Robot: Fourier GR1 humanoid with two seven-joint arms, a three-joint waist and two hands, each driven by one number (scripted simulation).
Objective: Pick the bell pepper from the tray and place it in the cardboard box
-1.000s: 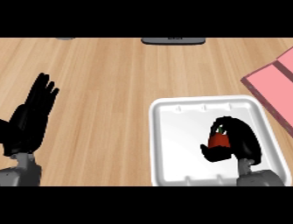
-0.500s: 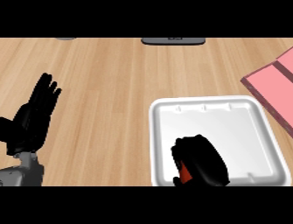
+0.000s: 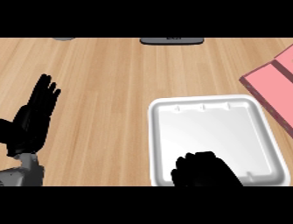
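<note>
Bell pepper: not visible. Tray (image 3: 154,131) floor shows bare, so pepper prob. hidden by right hand (image 3: 204,170) at tray's near edge. Right hand open/closed: cannot tell. Left hand (image 3: 32,120) open, resting at bench (image 3: 110,78) left.

Handling (est.): light, hollow, stiff walls, slick skin. Take hold across widest body, not stem. Box (image 3: 284,83) lies right of tray.

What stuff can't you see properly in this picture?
Head view:
- Bell pepper: not visible. The right hand covers the near end of the tray, so whether it holds the pepper cannot be told.
- Pink box: cut off by the right edge, its inside mostly out of view.
- Dark object at the top edge: cut off, too little shows to name it.
</note>
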